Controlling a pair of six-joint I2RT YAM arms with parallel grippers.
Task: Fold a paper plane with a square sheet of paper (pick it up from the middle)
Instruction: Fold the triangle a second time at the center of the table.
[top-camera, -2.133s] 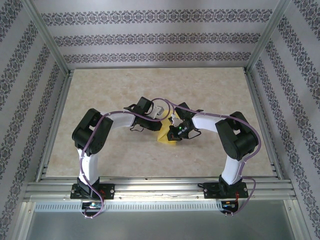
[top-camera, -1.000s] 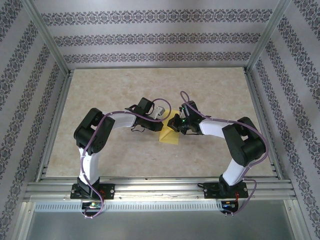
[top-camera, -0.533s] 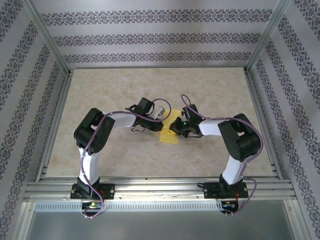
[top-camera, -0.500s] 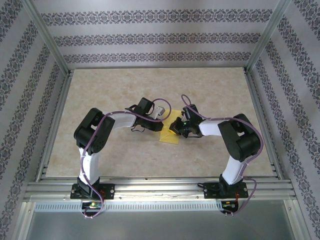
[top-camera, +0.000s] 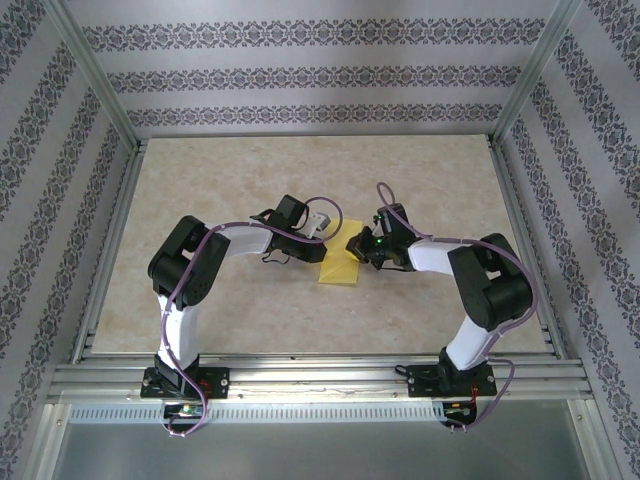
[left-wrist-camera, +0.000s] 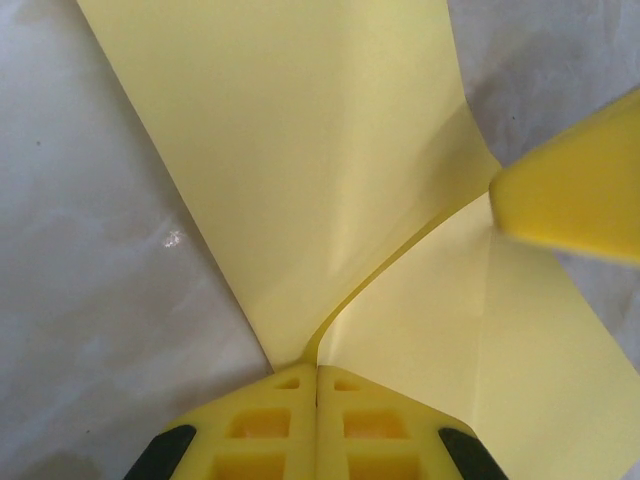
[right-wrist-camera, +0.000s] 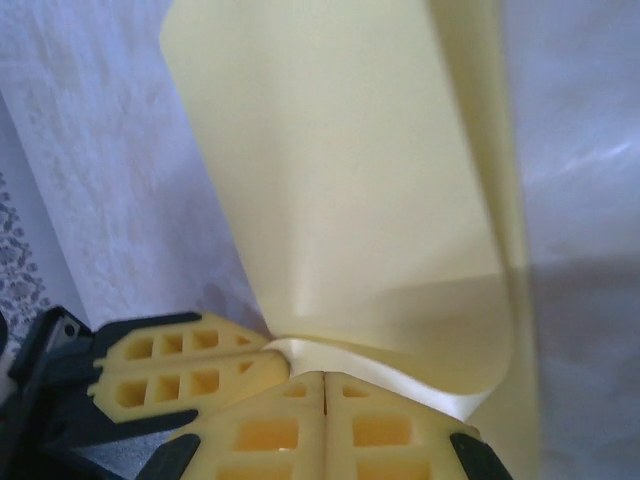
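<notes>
Pinching is seen at both claws: the thin yellow paper sheet (top-camera: 339, 270), partly folded, is gripped at a raised crease by the fully closed left gripper (left-wrist-camera: 318, 372) and at a curled edge by the fully closed right gripper (right-wrist-camera: 325, 376). The sheet is located mid-way on the beige marbled table (top-camera: 220, 180), between both grippers, fingertips a short way apart.

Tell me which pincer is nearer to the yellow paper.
Neither, it's a tie: the left pincer is shut on the yellow paper, and the right pincer clamps it as well.
</notes>
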